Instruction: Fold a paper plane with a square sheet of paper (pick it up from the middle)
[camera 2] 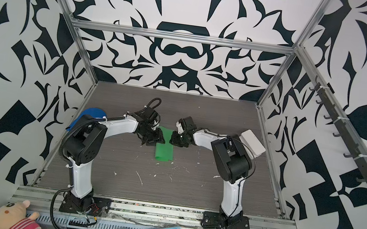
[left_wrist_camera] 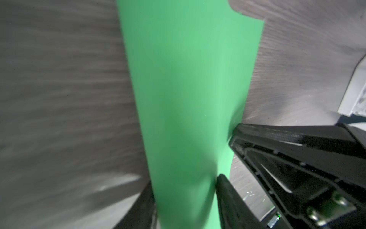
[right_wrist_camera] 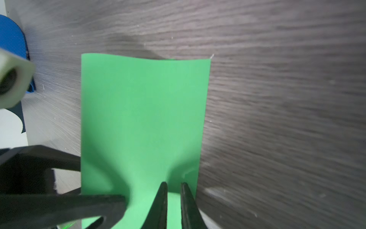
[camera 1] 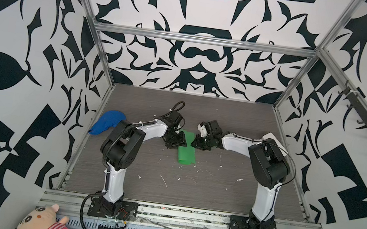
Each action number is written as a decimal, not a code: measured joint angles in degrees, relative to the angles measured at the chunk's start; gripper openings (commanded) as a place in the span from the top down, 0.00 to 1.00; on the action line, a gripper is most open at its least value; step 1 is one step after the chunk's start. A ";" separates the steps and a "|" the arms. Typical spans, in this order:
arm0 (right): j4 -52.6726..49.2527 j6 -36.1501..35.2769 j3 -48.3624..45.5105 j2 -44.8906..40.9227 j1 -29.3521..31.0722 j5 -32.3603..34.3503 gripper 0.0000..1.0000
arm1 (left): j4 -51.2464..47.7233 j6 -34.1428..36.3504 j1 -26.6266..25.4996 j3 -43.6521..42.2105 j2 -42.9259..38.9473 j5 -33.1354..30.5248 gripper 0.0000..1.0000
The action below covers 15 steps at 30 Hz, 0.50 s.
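Right wrist view shows my right gripper (right_wrist_camera: 174, 185) narrow, pinched on a raised ridge at the end of the green sheet of paper (right_wrist_camera: 144, 119) nearest the camera; the sheet reads as a long, slightly bowed strip. My left gripper (left_wrist_camera: 184, 182) stands wide, one finger on each side of the strip, not clamping it. In both top views the sheet sits mid-frame on the wood-grain tabletop (camera 1: 214, 197), between the two grippers. I judge a lengthwise fold is being set: pinch firm, long edges matched, left fingers drawn clear without dragging, then the crease pressed flat
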 measured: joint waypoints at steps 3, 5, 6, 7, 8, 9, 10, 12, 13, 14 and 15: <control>0.02 0.02 0.02 0.00 0.00 -0.02 0.82 | -2.16 -0.04 0.00 0.46 -0.20 -1.25 0.49; 0.02 0.02 0.02 0.00 -0.02 -0.07 0.82 | -3.69 -0.04 0.00 1.33 -0.20 -1.90 0.49; 0.02 0.02 0.02 0.00 -0.02 -0.07 0.82 | -4.33 -0.04 0.00 1.90 -0.20 -2.19 0.48; 0.02 0.02 0.02 0.00 0.00 -0.07 0.82 | -4.74 0.00 0.00 2.34 -0.20 -2.45 0.47; 0.02 0.02 0.02 0.00 0.00 -0.09 0.82 | -5.40 0.09 0.00 2.93 -0.20 -2.75 0.46; 0.02 0.04 0.02 0.00 0.00 -0.09 0.82 | -5.99 0.20 0.00 3.39 -0.20 -2.95 0.45; 0.02 0.02 0.02 0.00 0.00 -0.11 0.82 | -6.45 0.31 0.00 3.80 -0.17 -3.13 0.43; 0.04 0.04 0.02 0.00 -0.02 -0.15 0.82 | -6.93 0.46 0.00 4.31 -0.20 -3.41 0.42; 0.07 0.07 0.02 0.00 -0.02 -0.26 0.82 | -7.06 0.46 0.00 4.35 -0.20 -3.45 0.41; 0.07 0.09 0.02 0.00 0.00 -0.48 0.82 | -7.41 0.42 0.00 4.39 -0.17 -3.58 0.41; 0.22 0.17 0.02 0.00 0.00 -0.74 0.82 | -7.82 0.39 0.00 4.39 -0.20 -3.74 0.41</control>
